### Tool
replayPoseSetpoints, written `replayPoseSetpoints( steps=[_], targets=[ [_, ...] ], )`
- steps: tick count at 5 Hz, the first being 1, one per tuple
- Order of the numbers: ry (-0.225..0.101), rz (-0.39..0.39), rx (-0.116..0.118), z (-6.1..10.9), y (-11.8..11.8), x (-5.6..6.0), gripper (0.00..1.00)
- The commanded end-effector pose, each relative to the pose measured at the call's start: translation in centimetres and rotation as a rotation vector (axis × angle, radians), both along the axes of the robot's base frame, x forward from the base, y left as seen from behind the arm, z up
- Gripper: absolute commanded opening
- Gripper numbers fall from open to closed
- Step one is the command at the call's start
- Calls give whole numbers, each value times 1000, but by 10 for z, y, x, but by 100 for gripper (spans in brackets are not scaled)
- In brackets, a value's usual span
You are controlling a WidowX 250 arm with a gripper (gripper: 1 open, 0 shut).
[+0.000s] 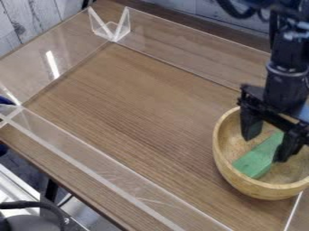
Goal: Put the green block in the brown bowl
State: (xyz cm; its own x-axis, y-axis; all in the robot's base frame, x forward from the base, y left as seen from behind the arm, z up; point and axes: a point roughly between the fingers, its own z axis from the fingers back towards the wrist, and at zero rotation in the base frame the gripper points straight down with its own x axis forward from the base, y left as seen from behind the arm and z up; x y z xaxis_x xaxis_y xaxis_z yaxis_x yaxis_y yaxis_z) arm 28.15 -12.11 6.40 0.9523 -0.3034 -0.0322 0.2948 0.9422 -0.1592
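The green block [256, 163] lies flat on the floor of the brown bowl [229, 167], which sits at the table's right front. My gripper [273, 137] reaches down into the bowl with its black fingers [250, 122] spread wide. Nothing is between them, and the block rests free below, partly behind the right finger.
Low clear acrylic walls [72, 135] border the wooden tabletop [133, 99], with a clear bracket [108, 24] at the far left corner. The bowl sits close to the table's right front edge.
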Motion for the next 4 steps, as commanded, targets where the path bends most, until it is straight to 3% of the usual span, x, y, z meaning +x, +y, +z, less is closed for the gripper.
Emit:
replayPoseSetpoints(
  steps=[1, 3, 4],
  targets=[
    [-121, 26, -24, 45, 4, 12, 100],
    [-209, 101, -17, 95, 28, 15, 100],
    [-236, 149, -2, 114, 46, 20, 100]
  ],
)
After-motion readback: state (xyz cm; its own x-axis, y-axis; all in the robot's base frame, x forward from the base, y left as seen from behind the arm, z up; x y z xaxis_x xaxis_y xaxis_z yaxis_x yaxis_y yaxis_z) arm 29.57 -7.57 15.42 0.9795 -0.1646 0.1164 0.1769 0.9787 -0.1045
